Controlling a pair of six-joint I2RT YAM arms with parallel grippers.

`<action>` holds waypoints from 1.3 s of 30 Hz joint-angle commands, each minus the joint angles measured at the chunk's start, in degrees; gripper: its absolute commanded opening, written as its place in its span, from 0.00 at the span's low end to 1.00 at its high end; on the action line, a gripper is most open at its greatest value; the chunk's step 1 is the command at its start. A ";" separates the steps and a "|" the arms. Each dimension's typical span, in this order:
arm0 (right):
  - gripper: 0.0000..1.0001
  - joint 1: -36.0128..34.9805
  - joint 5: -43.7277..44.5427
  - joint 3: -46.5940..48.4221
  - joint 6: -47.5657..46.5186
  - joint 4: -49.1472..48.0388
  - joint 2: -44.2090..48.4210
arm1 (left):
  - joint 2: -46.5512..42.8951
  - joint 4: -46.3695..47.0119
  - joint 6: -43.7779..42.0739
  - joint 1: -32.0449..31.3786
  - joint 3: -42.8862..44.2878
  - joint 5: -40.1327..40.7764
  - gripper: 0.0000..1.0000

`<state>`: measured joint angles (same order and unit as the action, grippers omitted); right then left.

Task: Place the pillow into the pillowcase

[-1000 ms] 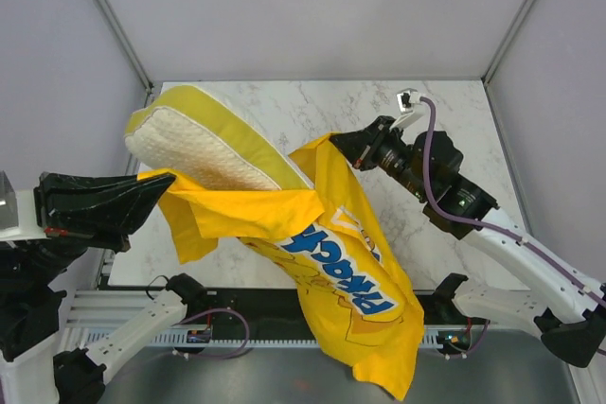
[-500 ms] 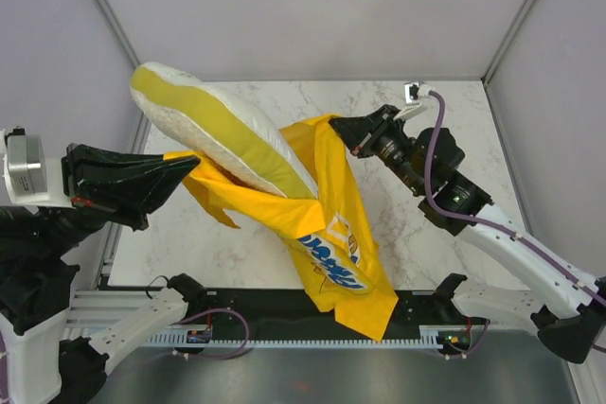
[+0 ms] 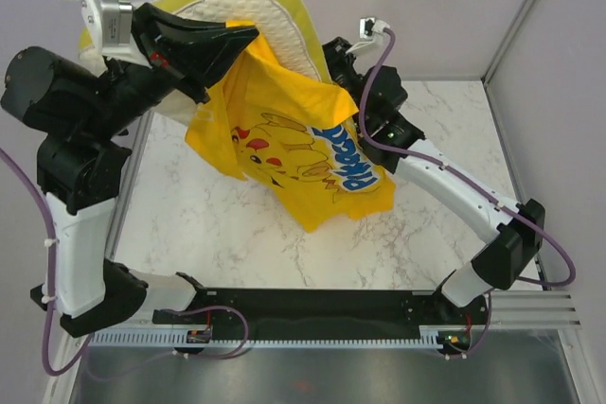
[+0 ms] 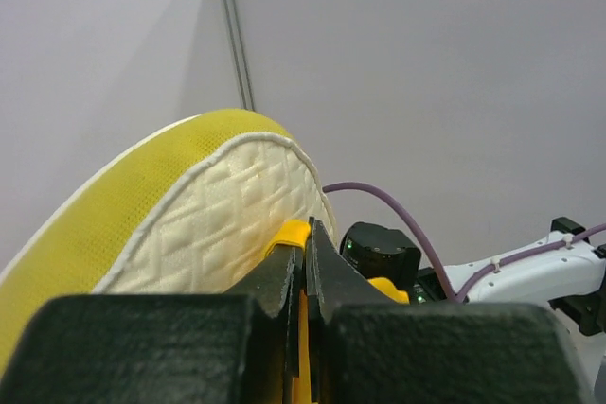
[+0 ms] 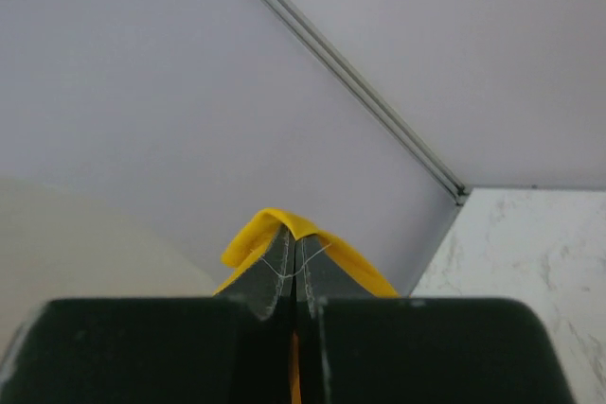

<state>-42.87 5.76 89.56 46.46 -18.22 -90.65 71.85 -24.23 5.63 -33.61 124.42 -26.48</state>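
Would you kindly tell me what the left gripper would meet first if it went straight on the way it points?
Probably the pillow, bulging just beyond the left gripper, which is shut on the pillowcase; the right arm's wrist lies a little further on, though depth is unclear.

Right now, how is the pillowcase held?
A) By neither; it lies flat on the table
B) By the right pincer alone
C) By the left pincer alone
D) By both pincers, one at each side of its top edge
D: the left pincer and the right pincer are each shut on yellow cloth, and the pillowcase hangs between them with the pillow sticking out above.
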 commanded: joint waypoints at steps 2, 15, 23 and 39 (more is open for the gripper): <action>0.00 1.91 1.97 -1.45 -1.11 -11.92 6.09 | 5.05 3.92 -0.80 -0.14 12.85 -7.44 0.02; 0.00 3.06 -0.14 -38.50 8.74 -27.75 9.97 | -8.47 5.86 -2.89 -2.95 -31.91 -16.15 0.02; 0.00 4.02 -0.22 -34.88 -0.74 -13.28 20.57 | -16.04 3.66 -4.05 -10.41 -44.24 -15.62 0.02; 0.00 3.06 -1.63 -54.48 -10.60 -5.69 45.73 | -37.13 -2.39 7.02 -18.07 -60.00 13.38 0.16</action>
<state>-39.81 2.44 35.99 38.02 -22.83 -47.20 37.19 -24.84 7.29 -51.51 64.23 -23.97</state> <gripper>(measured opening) 0.009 0.154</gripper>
